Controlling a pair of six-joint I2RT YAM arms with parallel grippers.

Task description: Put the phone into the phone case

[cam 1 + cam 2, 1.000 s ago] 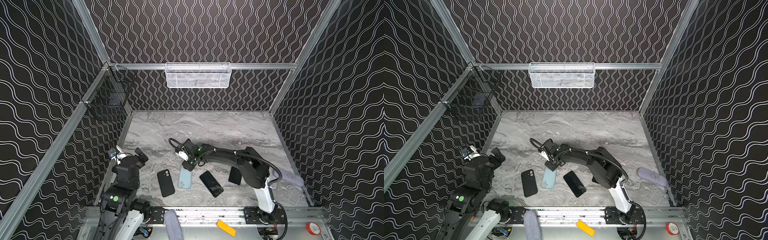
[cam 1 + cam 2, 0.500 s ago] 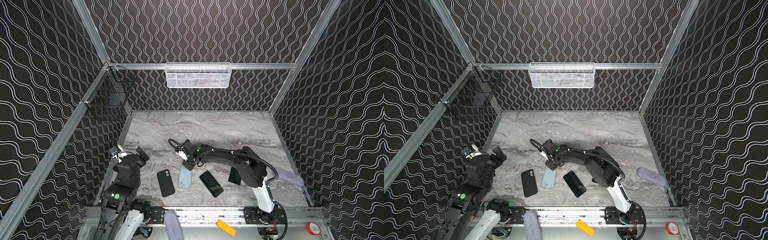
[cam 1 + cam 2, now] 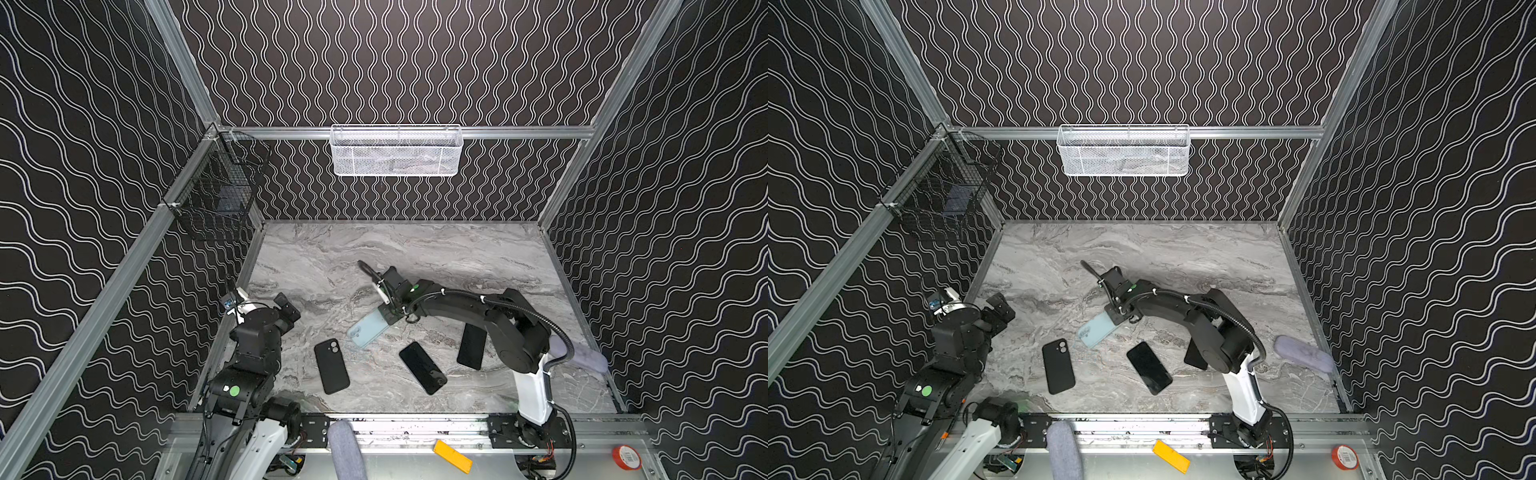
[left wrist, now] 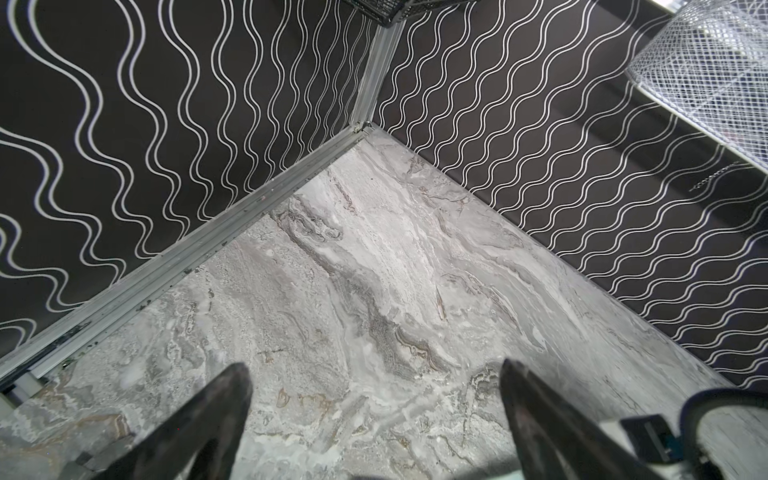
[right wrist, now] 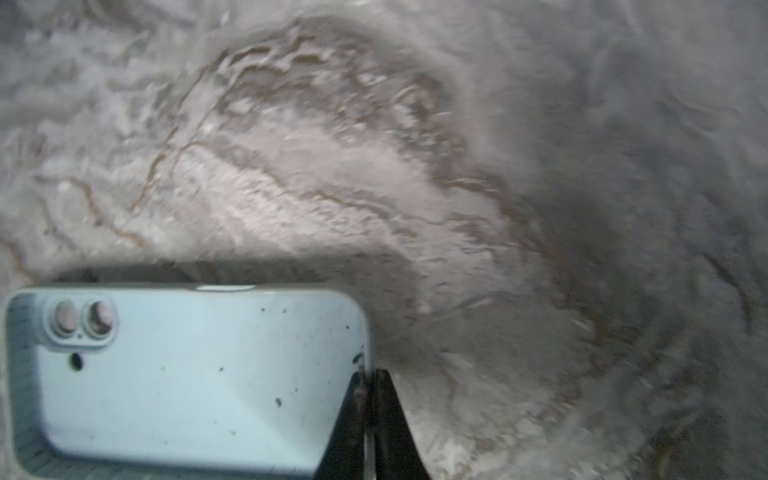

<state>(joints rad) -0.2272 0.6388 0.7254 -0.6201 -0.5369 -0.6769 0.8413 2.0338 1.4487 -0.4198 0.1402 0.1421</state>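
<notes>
A light blue phone case lies hollow side up near the middle of the marble table, slanted. My right gripper is shut on the thin rim of its far end; the right wrist view shows both fingertips pinching the phone case wall, with the gripper at its edge. A black phone lies screen up to the right of the case. My left gripper stands open over bare marble at the left wall, holding nothing.
A black case or phone showing its back camera lies left of the blue case. Another black phone lies under the right arm. A grey cloth sits at the right edge. A white basket and a black basket hang on the walls.
The right gripper has closed onto the blue case's rim and swung the case from pointing straight at the front edge to a slant. The left arm shifted slightly.
</notes>
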